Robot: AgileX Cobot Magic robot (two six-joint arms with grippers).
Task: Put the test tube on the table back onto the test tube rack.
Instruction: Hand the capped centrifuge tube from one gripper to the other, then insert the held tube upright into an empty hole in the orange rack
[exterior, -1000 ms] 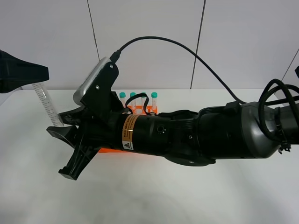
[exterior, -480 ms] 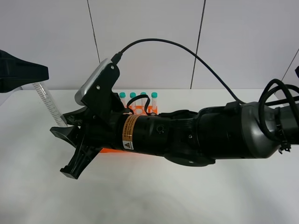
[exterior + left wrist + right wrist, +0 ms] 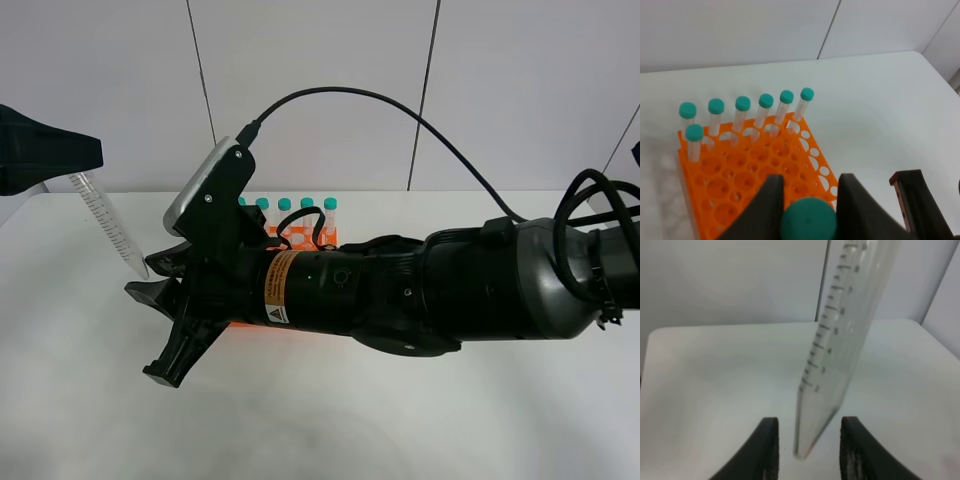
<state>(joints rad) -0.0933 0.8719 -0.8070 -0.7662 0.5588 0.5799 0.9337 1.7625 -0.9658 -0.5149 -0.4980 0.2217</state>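
Note:
The test tube (image 3: 112,228) hangs tilted over the table (image 3: 70,400), left of the orange test tube rack (image 3: 300,237). My left gripper (image 3: 807,207) is shut on its teal cap (image 3: 808,221), high up to the left of the rack. My right gripper (image 3: 148,282) reaches across to the left and is open. The tube's tapered tip (image 3: 804,447) sits between its fingers (image 3: 765,450), and no contact shows. The tube's graduation marks (image 3: 830,330) fill the right wrist view.
Several matching teal-capped tubes (image 3: 742,112) stand in the rack's far rows, and many holes nearer me are empty. My right arm (image 3: 450,290) covers most of the rack in the exterior high view. A wall (image 3: 320,90) rises behind the table.
The tube's tip has swung right, toward the rack. My right gripper has shifted right and slightly down, staying open around the tip.

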